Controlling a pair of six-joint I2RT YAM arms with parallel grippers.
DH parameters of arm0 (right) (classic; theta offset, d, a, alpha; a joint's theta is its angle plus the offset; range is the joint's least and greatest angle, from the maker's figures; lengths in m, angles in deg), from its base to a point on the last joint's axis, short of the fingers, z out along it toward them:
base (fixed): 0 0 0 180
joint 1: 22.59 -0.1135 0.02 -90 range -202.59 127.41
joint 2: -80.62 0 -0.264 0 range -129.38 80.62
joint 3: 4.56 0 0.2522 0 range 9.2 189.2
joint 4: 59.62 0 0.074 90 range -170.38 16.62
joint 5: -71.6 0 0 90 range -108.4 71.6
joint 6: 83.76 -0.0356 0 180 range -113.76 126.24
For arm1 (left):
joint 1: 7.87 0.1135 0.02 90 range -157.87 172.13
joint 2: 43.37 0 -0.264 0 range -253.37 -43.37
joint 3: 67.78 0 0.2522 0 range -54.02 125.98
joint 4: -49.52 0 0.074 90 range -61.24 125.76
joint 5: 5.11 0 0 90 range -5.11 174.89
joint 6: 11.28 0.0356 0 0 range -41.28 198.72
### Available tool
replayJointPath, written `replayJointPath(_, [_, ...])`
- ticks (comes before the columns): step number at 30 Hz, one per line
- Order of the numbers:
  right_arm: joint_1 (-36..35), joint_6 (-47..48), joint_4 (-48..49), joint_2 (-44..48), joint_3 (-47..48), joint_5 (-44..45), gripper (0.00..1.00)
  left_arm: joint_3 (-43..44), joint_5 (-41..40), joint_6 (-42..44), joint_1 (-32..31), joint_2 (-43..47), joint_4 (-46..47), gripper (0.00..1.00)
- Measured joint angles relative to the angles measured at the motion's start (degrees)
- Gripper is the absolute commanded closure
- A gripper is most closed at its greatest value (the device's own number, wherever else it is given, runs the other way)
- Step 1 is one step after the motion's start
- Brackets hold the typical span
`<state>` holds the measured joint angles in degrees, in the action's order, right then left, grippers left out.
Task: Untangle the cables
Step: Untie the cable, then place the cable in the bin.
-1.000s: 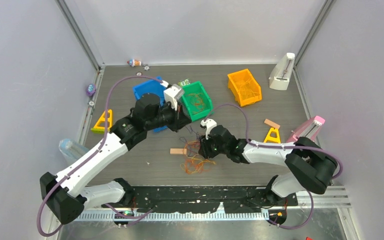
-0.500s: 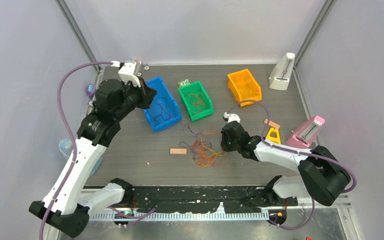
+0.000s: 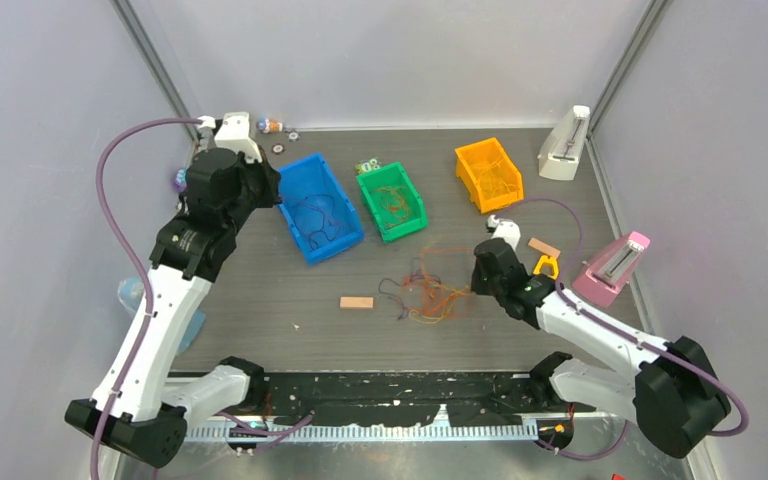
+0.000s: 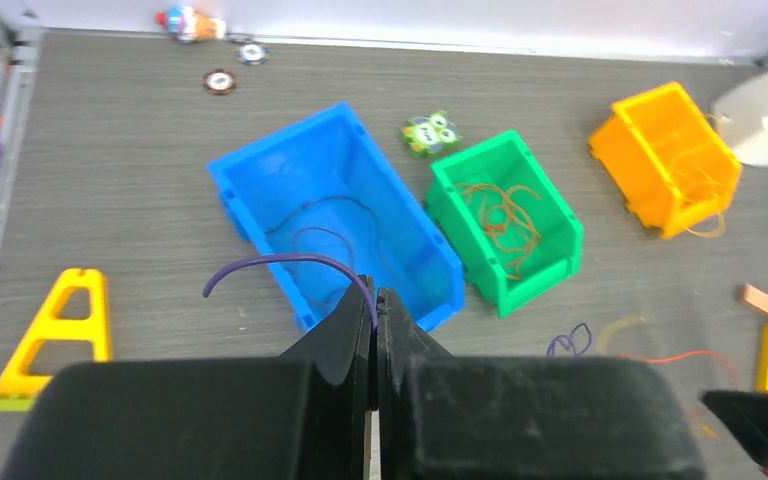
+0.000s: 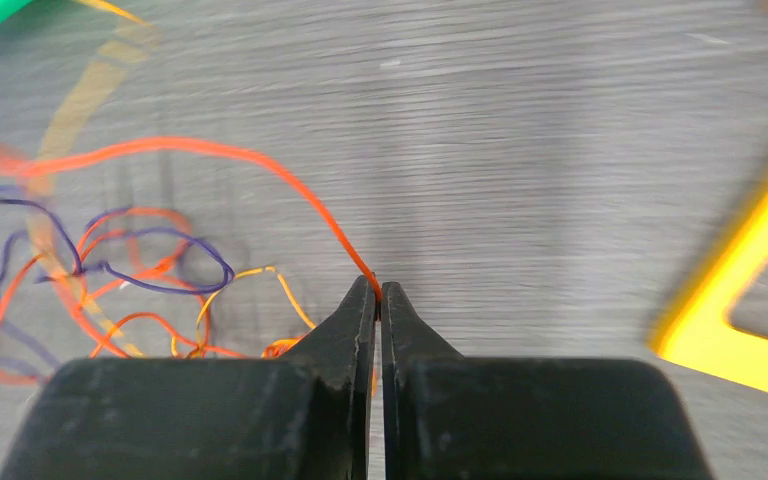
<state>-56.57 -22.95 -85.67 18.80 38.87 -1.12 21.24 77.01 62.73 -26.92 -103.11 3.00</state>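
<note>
Jaws pinched fully shut on both, right gripper [image 5: 378, 290] nipping an orange strand [image 5: 210, 152] running off the loose cables [image 3: 430, 293] mid-table, left gripper [image 4: 374, 300] clamping a purple strand [image 4: 280, 262] by the blue bin [image 4: 310, 165], green bin [image 4: 530, 285] and orange bin [image 4: 700, 200] further back, wires inside all 3
</note>
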Motion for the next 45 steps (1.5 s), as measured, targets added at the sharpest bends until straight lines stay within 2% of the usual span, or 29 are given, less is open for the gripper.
replayJointPath(3, [3.4,-2.8,-5.0,2.6,0.0,5.8,0.95,0.9,-3.2,-0.2,1.9,-0.6,-0.8,1.00])
replayJointPath(7, [10.4,-6.5,-10.3,7.7,0.0,11.8,0.95,0.9,-7.0,-2.5,7.6,1.1,-0.9,1.00])
replayJointPath(10, [12.4,-7.4,-11.4,9.7,0.0,13.6,0.95,-0.5,-7.3,-4.7,10.2,3.5,1.1,1.00])
replayJointPath(14, [12.4,-5.8,-10.1,8.9,0.0,8.7,0.95,-4.7,-0.2,-6.7,10.5,5.7,5.9,1.00])
replayJointPath(19, [12.4,-2.6,-5.3,7.1,-0.1,-1.6,0.95,-4.3,8.5,-7.5,10.4,2.4,8.0,1.00])
replayJointPath(29, [12.4,2.6,1.5,2.9,-0.1,-16.2,0.95,9.2,15.2,-5.7,10.4,-3.0,8.3,1.00])
replayJointPath(34, [12.4,3.6,4.0,2.5,-0.4,-20.0,0.95,14.1,19.0,-5.8,10.4,-7.1,11.9,1.00])
replayJointPath(39, [12.4,4.5,5.0,2.2,-0.4,-21.5,0.95,12.7,20.2,-6.3,10.4,-13.7,13.6,1.00])
replayJointPath(45, [12.4,5.6,5.4,2.1,-0.4,-23.7,0.95,1.1,22.4,-8.0,10.6,-22.7,18.1,1.00])
